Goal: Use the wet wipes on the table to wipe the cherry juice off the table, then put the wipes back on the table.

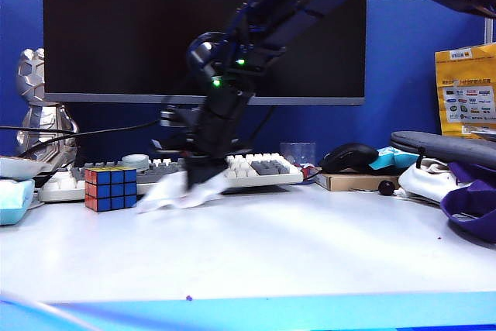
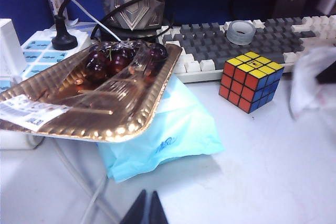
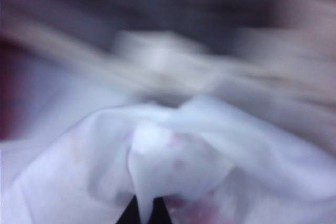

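Right gripper [image 1: 203,180] was clamped on the wet wipes [image 1: 174,194], reaching across to the left half of the table [image 1: 310,246], just in front of the keyboard [image 1: 256,167] and beside the Rubik's cube [image 1: 111,187]; the wipe hung bunched, touching the surface. Right wrist view was blurred, white cloth with faint pink stains filling it. A tiny cherry juice spot [image 1: 188,298] sat near the front edge. Left gripper [image 2: 147,209] was closed, empty, low over the table near the cherry tray [image 2: 79,114].

Wet wipes [image 3: 173,150] soft cloth; tray [image 2: 105,124] glossy foil.
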Available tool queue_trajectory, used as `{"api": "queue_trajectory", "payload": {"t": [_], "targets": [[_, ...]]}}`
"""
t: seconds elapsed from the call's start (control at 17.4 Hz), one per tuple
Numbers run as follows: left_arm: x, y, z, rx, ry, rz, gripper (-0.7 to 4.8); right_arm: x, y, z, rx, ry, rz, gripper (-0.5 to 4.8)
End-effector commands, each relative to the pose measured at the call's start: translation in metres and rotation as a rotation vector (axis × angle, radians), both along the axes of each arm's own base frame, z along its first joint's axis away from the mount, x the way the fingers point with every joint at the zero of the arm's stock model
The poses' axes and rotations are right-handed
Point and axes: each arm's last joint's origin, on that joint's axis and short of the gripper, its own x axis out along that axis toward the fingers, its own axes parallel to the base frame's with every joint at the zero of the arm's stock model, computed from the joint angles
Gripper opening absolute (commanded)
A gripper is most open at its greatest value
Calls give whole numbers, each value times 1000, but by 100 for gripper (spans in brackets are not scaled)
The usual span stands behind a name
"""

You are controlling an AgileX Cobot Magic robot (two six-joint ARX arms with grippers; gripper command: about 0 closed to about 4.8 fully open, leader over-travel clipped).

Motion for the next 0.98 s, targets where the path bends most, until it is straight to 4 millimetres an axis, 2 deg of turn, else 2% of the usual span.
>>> {"api": "queue_trajectory", "payload": {"t": [0.06,0.29,0.4,0.52,0.69,0.86,0.98], "targets": [[0,0,-1,-5,7,-4,-2,-7,7,-8,-38,24,-1,-5],[0,0,-1,-5,7,-4,-2,1,-3,-7,-140,-66,-174,-5],[0,0,-1,-5,7,-4,-2,5,-8,-7,-144,-69,-201,-5],[0,0,-1,-5,7,-4,-2,6,-7,-6,-83,-39,-145,-5],[0,0,-1,-5,7,-4,-2,-2,5,-5,48,36,33,-5],[0,0,-1,-5,7,-4,-2,-4,8,-6,-57,-37,-60,-5],[0,0,-1,-5,7,-4,-2,0,-2,-7,-152,-63,-144,-5]]}}
